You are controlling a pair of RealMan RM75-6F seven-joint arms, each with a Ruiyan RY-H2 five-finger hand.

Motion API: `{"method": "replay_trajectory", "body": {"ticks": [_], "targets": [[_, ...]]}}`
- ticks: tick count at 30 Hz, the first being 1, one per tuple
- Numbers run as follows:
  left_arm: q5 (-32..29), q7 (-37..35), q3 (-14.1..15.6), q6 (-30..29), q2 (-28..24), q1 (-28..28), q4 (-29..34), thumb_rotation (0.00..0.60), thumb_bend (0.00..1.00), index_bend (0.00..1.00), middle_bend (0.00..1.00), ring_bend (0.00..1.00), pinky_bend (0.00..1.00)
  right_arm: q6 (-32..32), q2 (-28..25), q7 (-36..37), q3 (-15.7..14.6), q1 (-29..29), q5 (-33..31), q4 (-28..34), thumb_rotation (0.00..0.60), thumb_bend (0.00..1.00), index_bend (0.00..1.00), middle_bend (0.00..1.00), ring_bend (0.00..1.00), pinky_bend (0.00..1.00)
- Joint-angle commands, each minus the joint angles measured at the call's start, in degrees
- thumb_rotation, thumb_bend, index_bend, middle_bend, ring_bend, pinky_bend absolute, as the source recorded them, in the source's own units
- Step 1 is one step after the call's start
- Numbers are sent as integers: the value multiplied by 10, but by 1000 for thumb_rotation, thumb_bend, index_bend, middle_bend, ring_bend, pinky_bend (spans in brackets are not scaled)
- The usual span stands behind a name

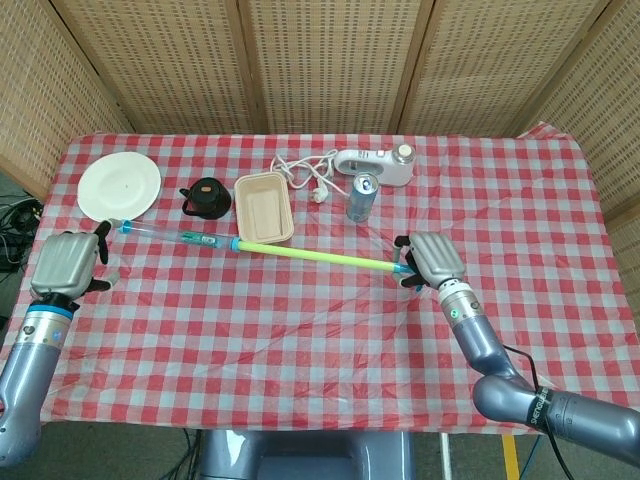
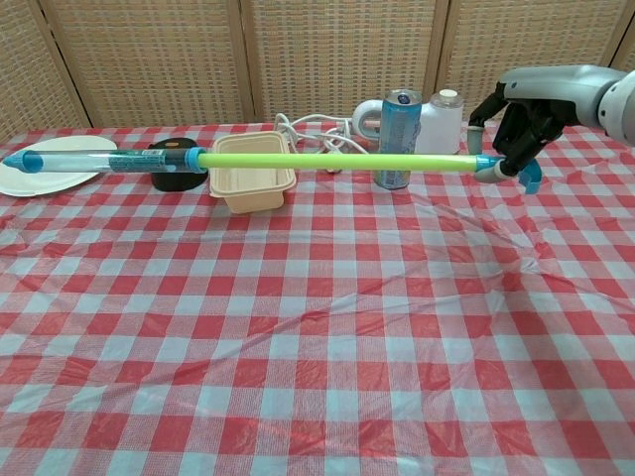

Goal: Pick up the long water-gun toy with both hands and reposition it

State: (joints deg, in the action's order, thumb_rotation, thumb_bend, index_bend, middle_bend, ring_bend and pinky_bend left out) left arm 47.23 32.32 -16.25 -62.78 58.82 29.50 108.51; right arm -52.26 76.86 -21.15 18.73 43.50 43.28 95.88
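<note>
we saw the right hand gripping the water-gun toy by its blue end, lifted over the table; the left hand, fingers curled, met its clear tip — grip unclear.

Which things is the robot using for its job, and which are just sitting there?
Using:
- water-gun toy
- right robot hand, gripping one end
- left robot hand, at the other end

Just sitting there:
- plate
- black lid
- tan box
- can
- white device with cord
</note>
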Motion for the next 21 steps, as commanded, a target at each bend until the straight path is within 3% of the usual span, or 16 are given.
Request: {"method": "replay_trajectory", "body": {"ticks": [1, 21], "targets": [[-20, 7, -1, 15, -6, 19, -18, 600, 274, 254, 656, 598, 515, -1, -4, 5, -2, 2, 2, 2, 600, 510, 823, 1000, 993, 500], [-70, -17, 32, 141, -26, 89, -120, 600, 275, 336, 714, 641, 538, 39, -44, 46, -24, 10, 8, 5, 600, 510, 828, 1000, 993, 500]]}}
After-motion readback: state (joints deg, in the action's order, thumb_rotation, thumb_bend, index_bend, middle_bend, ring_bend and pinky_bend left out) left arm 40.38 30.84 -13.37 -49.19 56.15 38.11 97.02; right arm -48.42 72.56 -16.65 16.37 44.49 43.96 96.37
